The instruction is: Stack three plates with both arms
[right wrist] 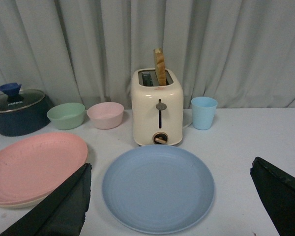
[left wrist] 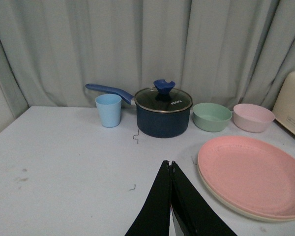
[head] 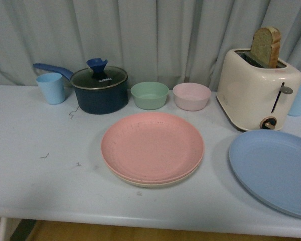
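Wrist views alone show the left end effector (left wrist: 170,167) pressed together, the right end effector (right wrist: 169,164) spread before the matte round blue plate (right wrist: 157,196).

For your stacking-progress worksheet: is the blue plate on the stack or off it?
Off. The blue plate lies alone on the table, beside the pink plate.

Pink plate (head: 152,144) atop cream plate (head: 148,185), blue (head: 273,168) beside.

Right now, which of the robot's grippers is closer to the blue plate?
The right. The right gripper, open, faces the blue plate, which lies framed between its spread jaws. The left gripper, shut, is over by the pink plate; the blue plate is outside its view.
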Robot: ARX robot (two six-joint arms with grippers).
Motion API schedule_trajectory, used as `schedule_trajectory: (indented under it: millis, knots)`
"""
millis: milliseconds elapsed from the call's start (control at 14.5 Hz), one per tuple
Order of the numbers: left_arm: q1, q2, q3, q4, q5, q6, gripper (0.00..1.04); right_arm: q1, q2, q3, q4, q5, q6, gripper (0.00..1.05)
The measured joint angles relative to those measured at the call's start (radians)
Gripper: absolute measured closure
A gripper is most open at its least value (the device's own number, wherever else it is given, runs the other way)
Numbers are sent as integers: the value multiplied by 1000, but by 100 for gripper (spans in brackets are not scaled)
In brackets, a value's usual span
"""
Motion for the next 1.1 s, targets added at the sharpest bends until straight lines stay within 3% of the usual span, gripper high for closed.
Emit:
schedule_trajectory:
  millis: [138, 688, 1031, 1100]
  knots:
    - [56, -64, 0, -64, 18, 0, 103, 0, 0, 0, 0, 0, 0, 6]
    - [47, -335, 0, -325, 34, 0, 103, 0, 0, 0, 0, 0, 0, 6]
    - [47, -380, 0, -380, 34, 0, 103, 0, 0, 0, 0, 0, 0, 6]
    - [47, -488, 0, -536, 36, 0, 103, 0, 0, 0, 0, 0, 0, 6]
